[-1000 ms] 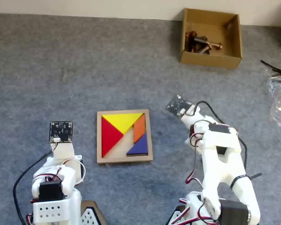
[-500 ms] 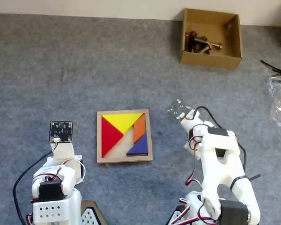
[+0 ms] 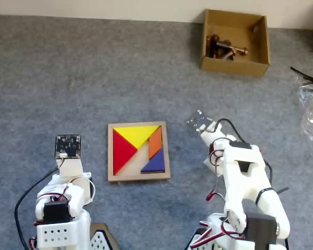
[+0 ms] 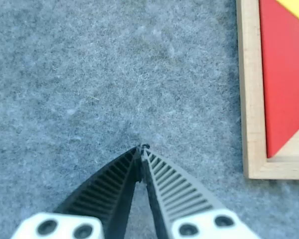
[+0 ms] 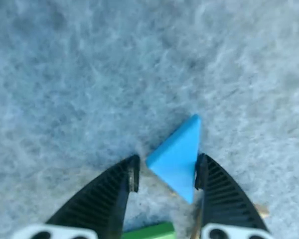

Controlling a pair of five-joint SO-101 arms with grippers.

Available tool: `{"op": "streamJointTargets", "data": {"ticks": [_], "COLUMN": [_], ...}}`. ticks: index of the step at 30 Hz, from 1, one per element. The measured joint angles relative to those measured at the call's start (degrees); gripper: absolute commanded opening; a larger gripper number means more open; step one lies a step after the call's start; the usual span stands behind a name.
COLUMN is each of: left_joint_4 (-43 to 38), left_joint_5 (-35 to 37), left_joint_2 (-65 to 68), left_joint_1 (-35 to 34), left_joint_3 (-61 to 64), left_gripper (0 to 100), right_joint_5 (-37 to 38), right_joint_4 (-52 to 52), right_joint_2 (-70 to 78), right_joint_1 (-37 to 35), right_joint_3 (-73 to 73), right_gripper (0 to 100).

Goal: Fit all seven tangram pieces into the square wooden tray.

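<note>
1 tray [image 3: 138, 177], 6 tangram pcs [image 3: 123, 148], 1 box [image 3: 232, 66].

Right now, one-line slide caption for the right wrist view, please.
Right gripper over grey carpet, a light blue triangle at its tip, a green piece closer in.

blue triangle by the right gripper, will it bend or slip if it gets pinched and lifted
The blue triangle looks like a flat, rigid piece with crisp edges, so it probably won't bend. The right gripper straddles slanted edges, not parallel ones, so it may twist or slip out when squeezed.
</note>
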Motion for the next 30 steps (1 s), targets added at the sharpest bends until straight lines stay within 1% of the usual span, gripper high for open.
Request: {"op": "streamJointTargets", "data": {"ticks": [6,13,18,24,26,30], "left_joint_4": [0.0,0.0,0.0,0.0,0.0,0.0], "left_joint_5": [0.0,0.0,0.0,0.0,0.0,0.0], "left_joint_2": [0.0,0.0,0.0,0.0,0.0,0.0], "left_joint_1": [0.0,0.0,0.0,0.0,0.0,0.0], "left_joint_3": [0.0,0.0,0.0,0.0,0.0,0.0], "left_gripper": [0,0,0,0,0,0], "right_joint_5": [0.0,-2.8,-6.7,-7.4,-8.3,-11.3], "right_joint_4": [-0.5,-0.5,-1.1,-1.1,-1.1,-1.1], "right_joint_2": [0.2,-1.0,-1.0,-1.0,-1.0,-1.0], "right_joint_1": [0.0,-0.6,-1.8,-1.9,-1.9,-1.9], "right_joint_3": [0.1,0.1,0.1,0.1,0.1,0.1], "right_gripper": [18.3,18.3,18.3,18.3,15.7,7.4]}}
